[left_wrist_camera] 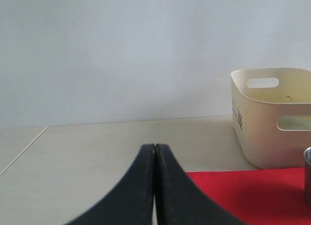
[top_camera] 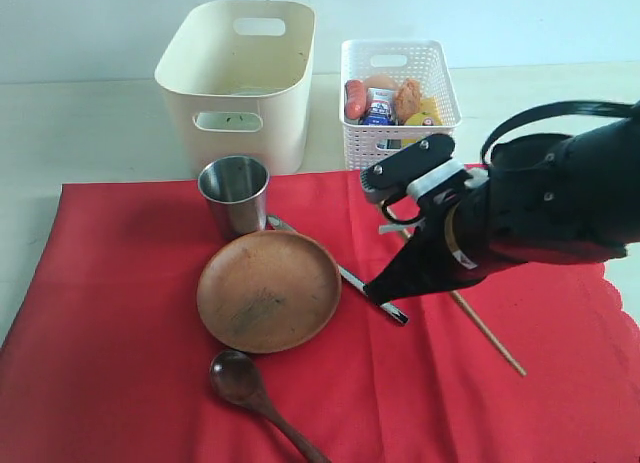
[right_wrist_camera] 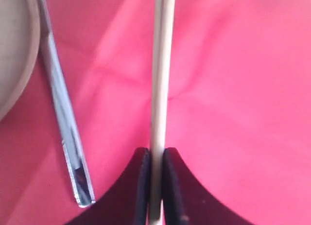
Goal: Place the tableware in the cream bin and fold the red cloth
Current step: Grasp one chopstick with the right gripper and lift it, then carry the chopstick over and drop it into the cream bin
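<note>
On the red cloth [top_camera: 120, 313] lie a steel cup [top_camera: 234, 194], a round wooden plate [top_camera: 268, 290], a dark wooden spoon [top_camera: 255, 391], a metal knife [top_camera: 375, 296] and wooden chopsticks [top_camera: 490, 334]. My right gripper [top_camera: 385, 291] is down on the cloth just right of the plate, beside the knife's tip. The right wrist view has its jaws [right_wrist_camera: 156, 154] shut on the chopsticks [right_wrist_camera: 161, 64], with the knife [right_wrist_camera: 63, 118] alongside. The cream bin [top_camera: 238, 81] stands behind the cloth. My left gripper [left_wrist_camera: 154, 147] is shut on nothing, over bare table left of the bin [left_wrist_camera: 272, 113].
A white lattice basket [top_camera: 398, 98] with food items stands to the right of the cream bin. The right arm's dark body [top_camera: 540, 203] hangs over the cloth's right half. Pale tabletop [top_camera: 80, 133] surrounds the cloth.
</note>
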Controlling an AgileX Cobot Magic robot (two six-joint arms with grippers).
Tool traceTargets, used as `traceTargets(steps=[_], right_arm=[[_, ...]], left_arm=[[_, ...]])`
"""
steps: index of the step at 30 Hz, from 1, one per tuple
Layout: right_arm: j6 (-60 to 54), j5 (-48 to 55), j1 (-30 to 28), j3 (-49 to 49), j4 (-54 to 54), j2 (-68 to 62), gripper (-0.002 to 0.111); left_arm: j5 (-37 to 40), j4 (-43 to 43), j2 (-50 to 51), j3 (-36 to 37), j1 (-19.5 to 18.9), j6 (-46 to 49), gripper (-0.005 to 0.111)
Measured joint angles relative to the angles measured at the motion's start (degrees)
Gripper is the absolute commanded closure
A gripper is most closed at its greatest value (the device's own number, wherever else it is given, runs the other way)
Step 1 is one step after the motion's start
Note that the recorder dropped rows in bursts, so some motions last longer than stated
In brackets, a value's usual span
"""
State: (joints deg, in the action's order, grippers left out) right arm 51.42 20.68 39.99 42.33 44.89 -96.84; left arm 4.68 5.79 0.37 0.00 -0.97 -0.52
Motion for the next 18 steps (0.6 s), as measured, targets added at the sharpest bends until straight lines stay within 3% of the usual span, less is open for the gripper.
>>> traceTargets(steps=[9, 18], right_arm=[[8.8, 4.6, 0.0, 0.0, 12.3, 14.4, 0.108], [33.1, -4.8, 0.0, 4.6, 41.7, 16.8, 0.108]], left_arm=[[0.0, 0.0, 0.0, 0.0, 0.0, 0.0, 0.107], [0.0, 0.0, 0.0, 0.0, 0.0, 0.0, 0.107]])
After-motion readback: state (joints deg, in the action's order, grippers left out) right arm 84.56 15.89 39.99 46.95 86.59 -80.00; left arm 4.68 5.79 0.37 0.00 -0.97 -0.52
